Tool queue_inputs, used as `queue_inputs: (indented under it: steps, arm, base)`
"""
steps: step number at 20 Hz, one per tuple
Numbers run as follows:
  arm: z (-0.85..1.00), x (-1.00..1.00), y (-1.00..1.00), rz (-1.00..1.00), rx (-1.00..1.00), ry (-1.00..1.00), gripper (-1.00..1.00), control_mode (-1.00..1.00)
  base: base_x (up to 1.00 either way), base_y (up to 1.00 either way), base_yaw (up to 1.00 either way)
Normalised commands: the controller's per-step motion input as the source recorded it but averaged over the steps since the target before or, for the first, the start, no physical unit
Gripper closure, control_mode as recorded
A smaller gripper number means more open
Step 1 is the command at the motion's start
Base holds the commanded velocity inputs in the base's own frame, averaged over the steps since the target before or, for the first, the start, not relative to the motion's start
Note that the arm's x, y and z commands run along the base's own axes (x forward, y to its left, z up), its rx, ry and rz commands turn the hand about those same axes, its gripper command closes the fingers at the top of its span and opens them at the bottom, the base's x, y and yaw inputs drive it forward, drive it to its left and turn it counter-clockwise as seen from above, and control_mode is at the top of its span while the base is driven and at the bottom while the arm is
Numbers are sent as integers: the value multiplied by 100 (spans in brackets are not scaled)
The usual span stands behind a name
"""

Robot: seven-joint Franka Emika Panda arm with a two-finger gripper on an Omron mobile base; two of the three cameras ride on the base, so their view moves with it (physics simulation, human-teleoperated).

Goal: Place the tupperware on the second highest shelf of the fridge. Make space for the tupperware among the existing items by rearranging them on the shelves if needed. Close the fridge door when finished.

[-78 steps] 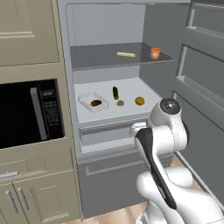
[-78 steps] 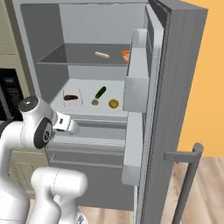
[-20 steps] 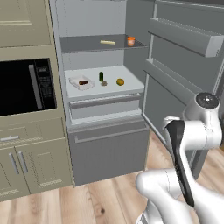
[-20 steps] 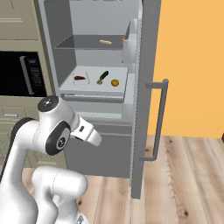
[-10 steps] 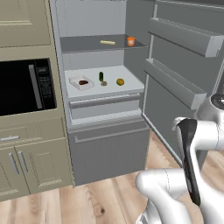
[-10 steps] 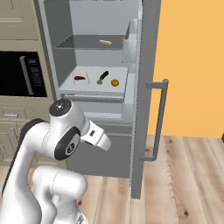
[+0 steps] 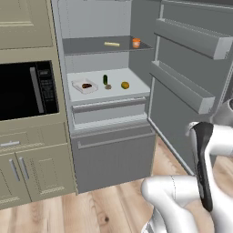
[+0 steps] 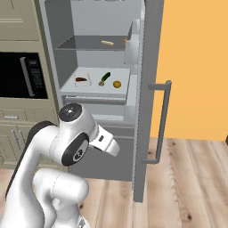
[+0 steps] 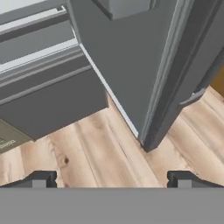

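Wood-plank kitchen floor [image 9: 109,157], beige cabinets and a black-fronted microwave [image 7: 27,88] to the left of the fridge [image 7: 102,86]. Fridge door [image 7: 191,82] stands swung wide to the right of the cavity, bin ledges facing in.

Tupperware [image 7: 85,85]: shallow white tray with something dark in it, already sitting on the second highest shelf [image 7: 132,88], toward the left end. Right of it on the same shelf: dark green cucumber [image 7: 105,79], a small grey-brown lump [image 7: 108,86], a yellow-green fruit [image 7: 125,85]. On the thin dark shelf above: pale yellow stick [image 7: 112,44] and orange cup [image 7: 136,43].

Gripper [image 9: 109,180]: fingers spread as wide as they go, nothing between them. In the hand view it points down at the floor, near the bottom corner of the open door.

Judgement: placing looks done; what remains is shutting the door. To do it well:
- get behind the door's outer face, near the free edge by the handle [image 8: 161,122], not near the hinge
- push with the flat of the hand rather than grasp; jaws can stay apart
- follow the door's arc toward the cavity, steady pressure
- watch that the arm's elbow clears the inner ledges
- risk: hand sliding off the door edge, or door stopping short of a full seal.
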Motion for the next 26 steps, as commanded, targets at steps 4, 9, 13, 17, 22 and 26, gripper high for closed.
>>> queue_inputs:
  steps: [4,9,13,17,22,26]
  arm:
    - [0,-11,-47,0,16,-5,-100,-100]
    - [-1,-35,-61,0,20,-11,-100,-100]
    - [-7,-44,-85,0,19,-17,-100,-100]
    - [-29,-11,-81,-4,6,-15,-100,-100]
    - [-8,15,-84,-8,15,-4,-100,-100]
    - [0,39,-95,-6,29,-9,-100,-100]
  base:
    - [0,0,0]
    - [0,0,0]
    - [0,0,0]
    - [0,0,0]
    - [0,0,0]
    - [0,0,0]
